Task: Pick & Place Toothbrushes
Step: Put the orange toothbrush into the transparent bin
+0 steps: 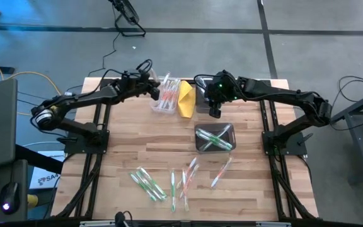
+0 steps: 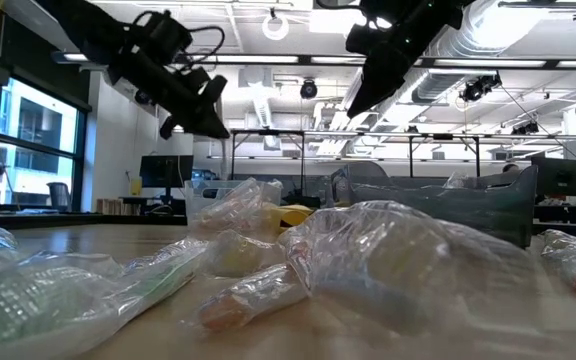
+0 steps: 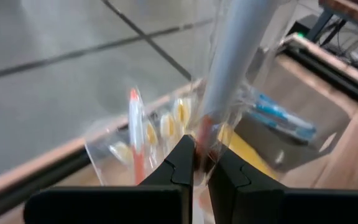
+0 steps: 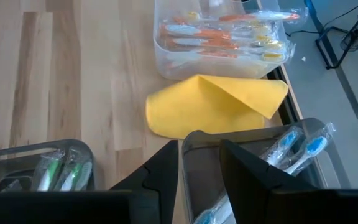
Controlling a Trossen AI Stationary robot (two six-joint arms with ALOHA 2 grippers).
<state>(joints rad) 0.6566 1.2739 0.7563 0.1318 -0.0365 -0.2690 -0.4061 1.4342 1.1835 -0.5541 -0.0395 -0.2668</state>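
Note:
Several wrapped toothbrushes (image 1: pixel 169 180) lie loose on the wooden table (image 1: pixel 125 139) near its front edge. A clear bin (image 1: pixel 167 96) at the far edge holds orange ones (image 4: pixel 219 37). My left gripper (image 1: pixel 155 88) hangs over that bin, shut on a wrapped toothbrush (image 3: pixel 232 56) with a red part. My right gripper (image 1: pixel 215 113) is open with nothing between its fingers (image 4: pixel 160 171). It hovers over a dark bin (image 4: pixel 253 140) that holds blue toothbrushes (image 4: pixel 294 149). A second dark bin (image 1: pixel 214 137) holds green ones (image 4: pixel 61 171). My left gripper pinches the wrapped toothbrush between its two fingertips, at a reddish stretch of the wrapper (image 3: pixel 202 142). The rest of the toothbrush sticks out beyond the fingers. It is lifted clear, above the clear bin (image 3: pixel 135 143) with the orange brushes.
A yellow folded cloth (image 1: pixel 186 98) lies between the clear bin and the blue-brush bin. The three bins stand close together at the table's far middle. Bare wood lies at the left and between the bins and the loose brushes.

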